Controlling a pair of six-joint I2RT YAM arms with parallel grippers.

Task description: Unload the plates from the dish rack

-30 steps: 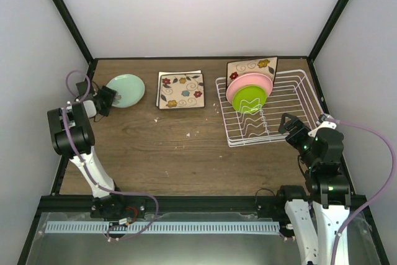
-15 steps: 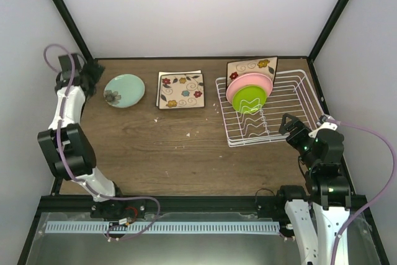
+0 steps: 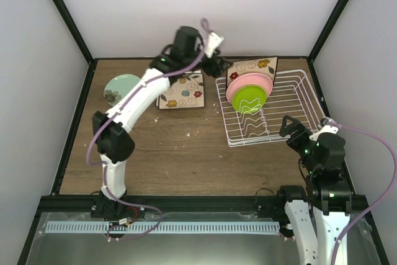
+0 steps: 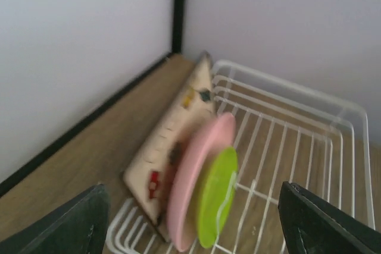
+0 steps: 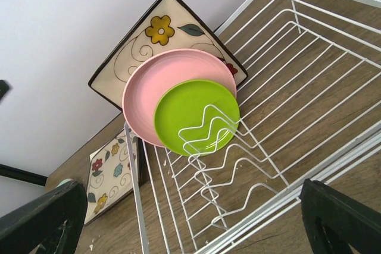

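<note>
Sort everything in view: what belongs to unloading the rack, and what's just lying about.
Belongs to the job:
dish rack
in it: square floral plate, pink plate, lime-green plate
already out: flowered plate, mint-green plate

Just lying about:
pale crumbs

Wooden table [image 3: 155, 153], white walls [image 3: 205, 10], scattered crumbs [image 3: 188, 133]
</note>
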